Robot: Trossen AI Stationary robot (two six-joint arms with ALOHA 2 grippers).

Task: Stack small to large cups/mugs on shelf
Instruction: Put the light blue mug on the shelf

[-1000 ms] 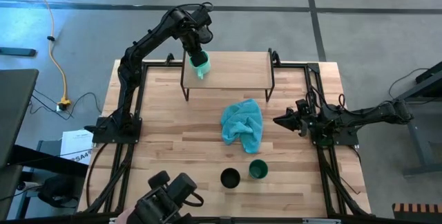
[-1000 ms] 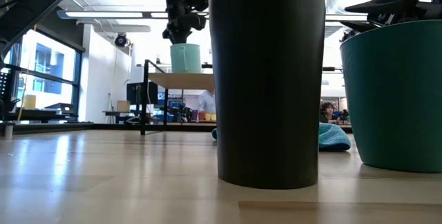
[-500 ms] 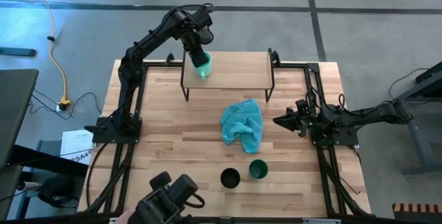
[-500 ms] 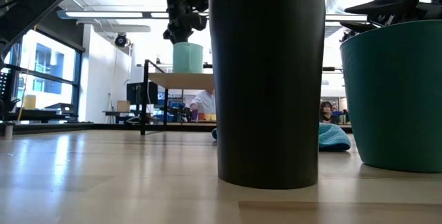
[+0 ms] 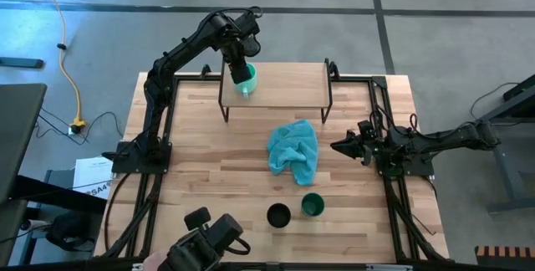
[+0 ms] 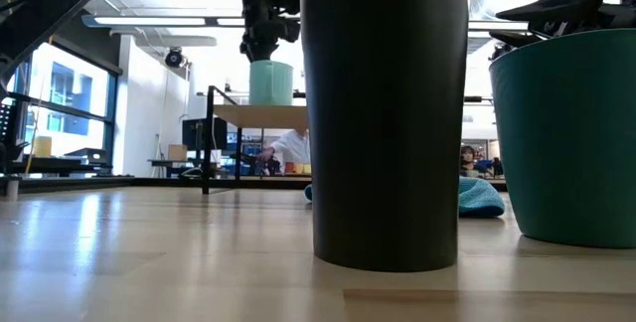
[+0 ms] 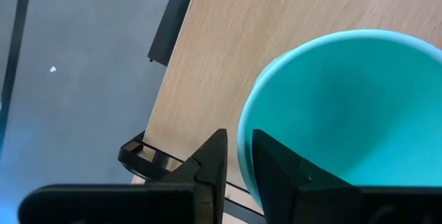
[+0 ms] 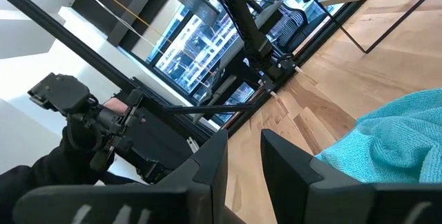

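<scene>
The light turquoise mug (image 5: 244, 76) stands upright at the left end of the light-wood shelf (image 5: 288, 87); it also shows in the low view (image 6: 270, 81). My left gripper (image 7: 238, 148) is above it, part open around its rim. The dark green cup (image 5: 313, 205) and the taller black cup (image 5: 278, 216) stand upright side by side on the tabletop near its near edge. My right gripper (image 5: 336, 145) is part open and empty at the table's right side, just right of the teal cloth (image 5: 294, 150). My left gripper has let go of the mug's rim (image 7: 243, 131), with one finger inside the mug and one outside, open around the wall. The fingers come from above, pointing down. The mug is upright, its base at the shelf's top (image 6: 268, 108); whether it rests there I cannot tell.
The teal cloth lies crumpled at the table's middle, between the shelf and the two cups. The shelf's black legs (image 5: 223, 108) stand on the table's far part. The rest of the shelf board, right of the mug, is bare. A person shows beyond the table in the low view (image 6: 293, 148).
My left gripper has opened a little around the mug's rim and has barely moved over the shelf's left end. The mug has stayed upright.
</scene>
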